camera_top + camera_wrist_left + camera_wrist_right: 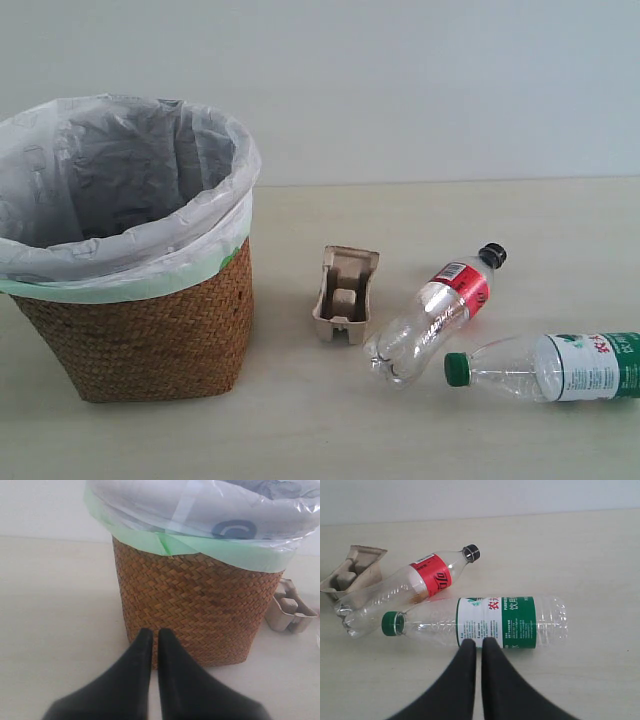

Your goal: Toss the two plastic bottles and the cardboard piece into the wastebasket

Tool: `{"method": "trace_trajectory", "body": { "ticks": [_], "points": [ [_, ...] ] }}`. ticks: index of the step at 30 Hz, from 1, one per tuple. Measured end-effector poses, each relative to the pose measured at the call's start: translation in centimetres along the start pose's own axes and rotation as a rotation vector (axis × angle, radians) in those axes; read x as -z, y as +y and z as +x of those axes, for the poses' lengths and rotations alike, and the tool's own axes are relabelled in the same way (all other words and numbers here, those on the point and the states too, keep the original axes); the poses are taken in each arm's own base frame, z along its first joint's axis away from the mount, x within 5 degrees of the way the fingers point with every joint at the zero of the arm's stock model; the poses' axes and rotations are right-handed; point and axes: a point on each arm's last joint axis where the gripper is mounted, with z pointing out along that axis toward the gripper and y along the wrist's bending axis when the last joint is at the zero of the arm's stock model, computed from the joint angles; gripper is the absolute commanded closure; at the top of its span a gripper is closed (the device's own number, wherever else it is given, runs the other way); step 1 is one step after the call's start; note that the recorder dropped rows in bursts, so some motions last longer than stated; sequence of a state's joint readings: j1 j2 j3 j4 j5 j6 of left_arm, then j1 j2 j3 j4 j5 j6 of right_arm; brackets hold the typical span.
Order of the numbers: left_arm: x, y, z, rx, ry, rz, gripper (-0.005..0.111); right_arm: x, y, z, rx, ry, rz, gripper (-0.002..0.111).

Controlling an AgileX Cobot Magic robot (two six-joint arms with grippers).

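The wicker wastebasket (150, 330) with its white bag liner stands at the left of the exterior view. The beige cardboard piece (345, 294) lies right of it. Beside that lies the red-label bottle (435, 310), black cap pointing away. The green-label bottle (550, 367) lies at the right edge, green cap toward the middle. Neither gripper shows in the exterior view. My left gripper (155, 635) is shut and empty, pointing at the wastebasket (195, 610) wall. My right gripper (479, 644) is shut and empty, its tips just short of the green-label bottle (495, 620); the red-label bottle (410, 587) and cardboard piece (352, 570) lie beyond.
Everything rests on a pale beige tabletop (300, 430) with a plain light wall behind. The cardboard piece (290, 612) shows past the basket's side in the left wrist view.
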State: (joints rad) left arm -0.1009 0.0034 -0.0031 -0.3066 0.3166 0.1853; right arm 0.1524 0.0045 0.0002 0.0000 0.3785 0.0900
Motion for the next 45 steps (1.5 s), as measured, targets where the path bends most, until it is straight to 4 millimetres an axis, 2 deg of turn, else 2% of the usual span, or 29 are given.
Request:
{"method": "trace_trajectory", "body": {
  "ticks": [25, 26, 30, 32, 45],
  "points": [
    [0.0, 0.0, 0.0, 0.0, 0.0, 0.0, 0.103, 0.0, 0.0, 0.0, 0.0, 0.0, 0.0, 0.108],
    [0.0, 0.0, 0.0, 0.0, 0.0, 0.0, 0.103, 0.0, 0.1, 0.0, -0.058, 0.001, -0.009, 0.108],
    [0.0, 0.0, 0.0, 0.0, 0.0, 0.0, 0.103, 0.1, 1.1, -0.1, -0.684, 0.032, -0.12, 0.108],
    [0.0, 0.0, 0.0, 0.0, 0.0, 0.0, 0.103, 0.1, 1.4, -0.1, -0.836, 0.051, -0.148, 0.108],
    [0.0, 0.0, 0.0, 0.0, 0.0, 0.0, 0.103, 0.1, 1.3, -0.7, -0.897, -0.013, -0.168, 0.108]
  ]
}}
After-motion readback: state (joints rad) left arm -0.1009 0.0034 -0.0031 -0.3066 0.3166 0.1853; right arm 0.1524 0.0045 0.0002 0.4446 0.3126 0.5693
